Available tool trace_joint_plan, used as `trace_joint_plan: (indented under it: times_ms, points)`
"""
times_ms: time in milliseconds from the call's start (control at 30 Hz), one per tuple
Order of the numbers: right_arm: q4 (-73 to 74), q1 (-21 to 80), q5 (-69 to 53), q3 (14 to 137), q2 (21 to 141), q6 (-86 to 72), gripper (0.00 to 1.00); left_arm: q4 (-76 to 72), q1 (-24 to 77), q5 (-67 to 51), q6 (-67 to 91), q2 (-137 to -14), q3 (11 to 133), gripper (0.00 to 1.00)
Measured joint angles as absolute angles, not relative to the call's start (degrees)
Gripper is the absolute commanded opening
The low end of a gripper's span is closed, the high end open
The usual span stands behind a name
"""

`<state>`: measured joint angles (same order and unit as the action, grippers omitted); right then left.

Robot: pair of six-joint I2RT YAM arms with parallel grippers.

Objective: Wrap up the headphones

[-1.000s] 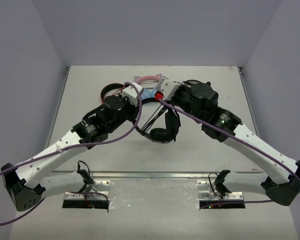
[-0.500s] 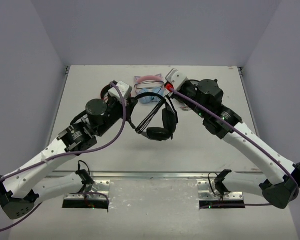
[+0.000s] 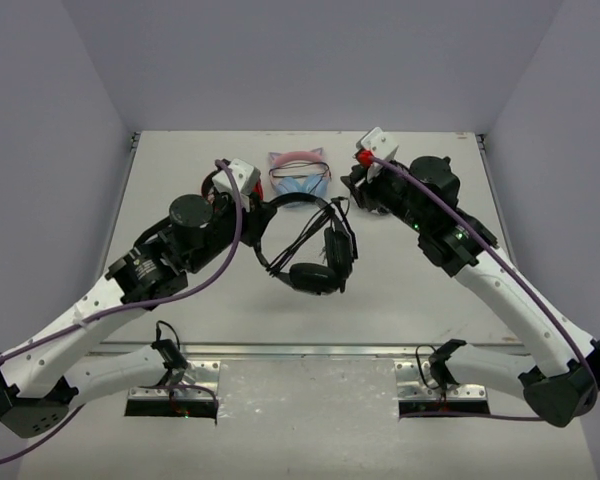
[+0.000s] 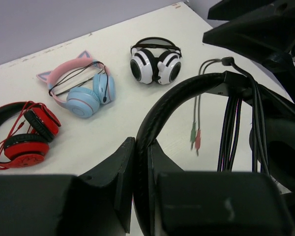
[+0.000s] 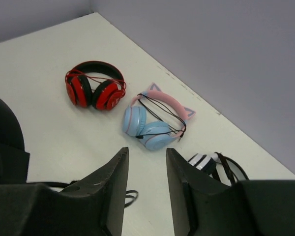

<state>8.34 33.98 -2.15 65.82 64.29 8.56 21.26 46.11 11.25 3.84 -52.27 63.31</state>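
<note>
The white table (image 3: 410, 290) is filling the middle of the top view; the left arm (image 3: 100, 305) is reaching in from lower left and the right arm (image 3: 505, 295) from lower right; the headphones (image 3: 315, 276) are occupying the centre between them, the cable (image 4: 233, 123) running in several strands across the headband; the left gripper (image 4: 140, 160) is clenching that headband; the right gripper (image 5: 146, 152) is hovering just right of it, fingers spread, grasping nothing; the red-and-black pair (image 4: 27, 135), cat-ear pair (image 4: 83, 91) and white-and-black pair (image 4: 155, 64) are lying across the upper part of the left wrist view.
</note>
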Motion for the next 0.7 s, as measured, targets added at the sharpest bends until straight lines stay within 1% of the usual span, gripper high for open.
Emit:
trace_joint_plan:
  times_ms: [33,67,167,200,267,300,400,500,533,600,700]
  points:
    - [8.67,33.12,-2.63,65.69,64.29,7.35,0.43,22.22,46.11,11.99,4.95,-53.32,64.58,0.0]
    - [9.08,32.05,-3.22,65.58,64.29,6.26,0.53,22.94,46.11,12.78,5.87,-54.17,65.65,0.01]
    - [10.2,24.99,-4.69,65.01,64.29,1.34,0.65,25.15,46.11,15.64,8.58,-56.21,68.2,0.0]
    - [10.41,22.17,-4.75,64.6,64.29,-0.6,0.67,26.06,46.11,16.45,9.39,-56.6,68.84,0.0]
    - [10.44,16.34,-5.54,62.92,64.2,-4.84,0.69,28.62,46.11,18.22,11.07,-57.52,70.57,0.0]
    - [10.55,14.2,-6.07,61.82,64.07,-6.72,0.74,29.95,46.11,19.0,11.94,-58.15,71.75,0.0]
    - [10.33,9.17,-9.63,57.65,63.31,-12.82,0.75,33.76,46.11,21.28,14.33,-60.84,76.93,0.0]
    - [9.06,7.25,-15.84,53.43,61.93,-17.96,0.75,35.83,46.11,23.24,16.95,-63.02,81.82,0.0]
    - [8.25,7.14,-18.46,52.49,61.8,-19.62,0.91,36.42,46.11,23.9,17.72,-63.44,83.09,0.0]
    - [5.34,7.18,-24.25,50.83,62.0,-23.38,0.97,37.56,46.11,25.41,19.25,-64.34,85.93,0.0]
    - [-1.8,7.38,-31.81,47.18,62.19,-28.82,0.99,38.98,46.11,27.57,21.8,-64.88,88.51,0.0]
